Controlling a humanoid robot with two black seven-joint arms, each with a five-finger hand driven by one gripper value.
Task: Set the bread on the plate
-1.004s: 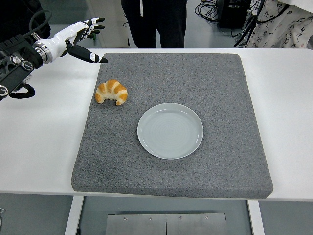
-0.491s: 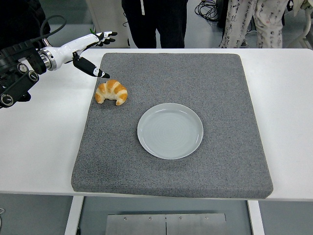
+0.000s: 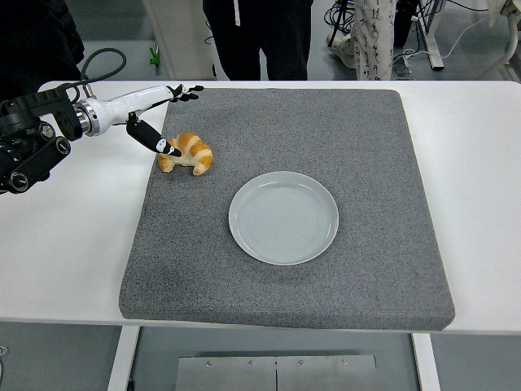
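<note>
A golden croissant [image 3: 188, 154] lies on the grey mat [image 3: 358, 138], up and to the left of an empty pale plate [image 3: 283, 217]. My left hand [image 3: 167, 118] reaches in from the left edge, white with black fingertips, fingers spread open. Its thumb [image 3: 155, 140] points down and its tip is at the croissant's left end. The other fingers [image 3: 186, 92] stretch out above the bread, apart from it. Nothing is held. My right arm is out of view.
The mat covers most of the white table [image 3: 73, 236]. Persons stand behind the table's far edge, one in dark trousers [image 3: 259, 37] at top centre and another in patterned cloth [image 3: 374, 37] to the right. Cables lie on the floor behind.
My left hand has moved right and down from the table's back left corner until its thumb tip reached the croissant's left end. The croissant and plate have not moved.
</note>
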